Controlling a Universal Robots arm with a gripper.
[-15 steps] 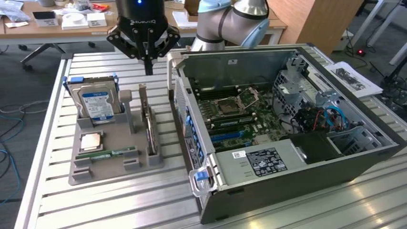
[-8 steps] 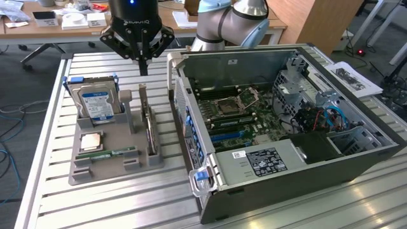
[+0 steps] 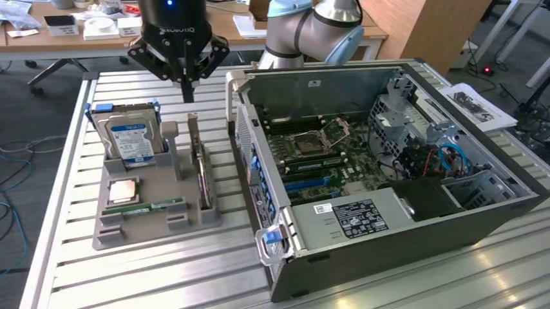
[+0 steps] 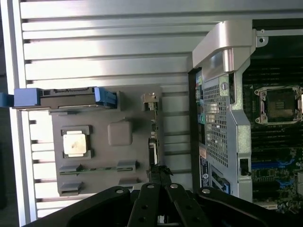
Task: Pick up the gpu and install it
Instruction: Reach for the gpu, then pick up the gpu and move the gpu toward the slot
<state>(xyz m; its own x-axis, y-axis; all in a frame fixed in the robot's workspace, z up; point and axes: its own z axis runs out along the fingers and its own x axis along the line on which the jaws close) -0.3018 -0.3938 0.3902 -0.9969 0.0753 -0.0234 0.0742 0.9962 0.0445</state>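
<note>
gpu (image 3: pixel 200 168): thin dark card on edge in the grey holder (image 3: pixel 146 235), silver bracket at one end
gripper (image 3: pixel 187 93): closed, empty, above the gpu

slatted metal table (image 3: pixel 172 277), slats running across from the exterior view's left to its right. open computer case (image 3: pixel 378 257) sits on it, side panel off, inside facing up. grey parts holder (image 3: pixel 146 226) sits flat on the slats just beside the case, on the exterior view's left, not touching. printed sheet (image 3: pixel 478 106) lies near the case's far corner, exterior view's right.
</note>
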